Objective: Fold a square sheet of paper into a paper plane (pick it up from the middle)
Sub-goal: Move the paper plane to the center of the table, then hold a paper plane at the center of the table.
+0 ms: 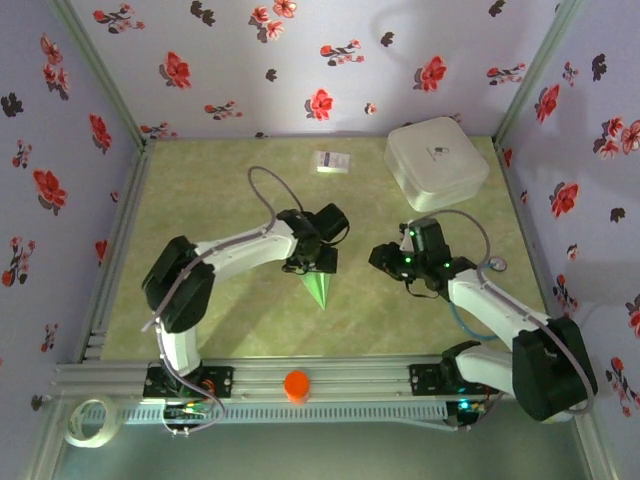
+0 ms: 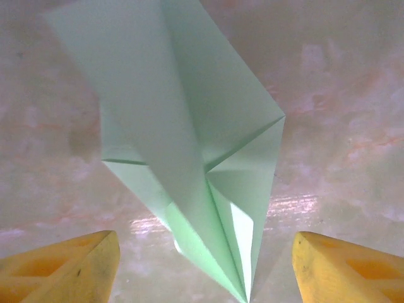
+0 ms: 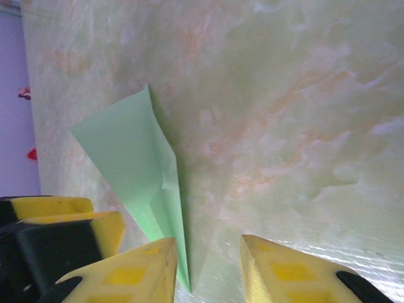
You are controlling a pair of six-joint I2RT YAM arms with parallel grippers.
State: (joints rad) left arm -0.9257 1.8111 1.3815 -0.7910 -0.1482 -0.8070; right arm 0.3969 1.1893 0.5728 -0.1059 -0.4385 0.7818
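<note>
The paper plane [image 1: 320,290] is recorded lying on the table [image 1: 250,330], at the middle of the work area and between the two arms. In the top view its long axis is seen to run from far to near, the pointed nose directed at the near edge and the broad tail lying under the left gripper [image 1: 312,265]. The right gripper [image 1: 385,260] is placed just beside it, to the right. A white rounded box [image 1: 437,163] and a small printed card [image 1: 332,161] are noted at the far edge, well apart from the plane.

The folds are not resolved from above. In the left wrist view they are: a long centre crease and folded flaps, with the nose directed toward the camera. The yellow fingers [image 2: 69,265] are shown spread wide on either side, clear of the paper — the left pincer is released.

In the right wrist view the plane is seen obliquely, its nose ending close beside one finger [image 3: 148,271]. A gap is left between the fingers and nothing is clamped — the right pincer is released as well.
</note>
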